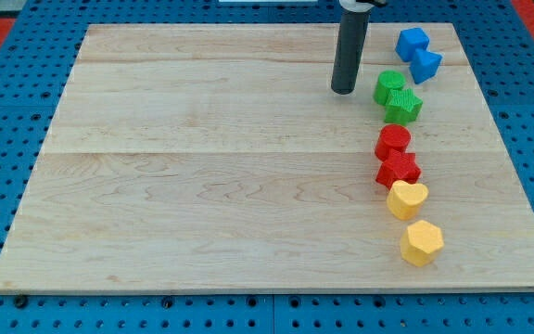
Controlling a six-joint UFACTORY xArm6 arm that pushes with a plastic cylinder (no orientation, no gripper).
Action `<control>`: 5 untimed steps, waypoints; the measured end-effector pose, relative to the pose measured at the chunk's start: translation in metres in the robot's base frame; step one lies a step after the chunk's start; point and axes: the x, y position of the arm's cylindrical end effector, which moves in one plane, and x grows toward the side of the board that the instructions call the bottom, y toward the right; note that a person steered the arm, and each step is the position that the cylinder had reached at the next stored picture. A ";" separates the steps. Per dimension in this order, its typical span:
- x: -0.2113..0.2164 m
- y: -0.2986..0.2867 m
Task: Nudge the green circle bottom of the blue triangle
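The green circle [388, 85] lies near the view's top right, touching a green star-like block [403, 105] just below it. The blue triangle [425, 65] sits up and to the right of the green circle, touching a blue cube-like block [413, 42] above it. My tip [343, 90] rests on the board just left of the green circle, with a small gap between them.
Below the green pair, a column runs down the right side: a red round block [393, 141], a red star-like block [399, 170], a yellow heart [407, 199] and a yellow hexagon [422, 243]. The wooden board [202, 167] lies on a blue pegged surface.
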 end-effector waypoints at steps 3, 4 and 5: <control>0.002 0.071; 0.002 0.085; 0.000 0.073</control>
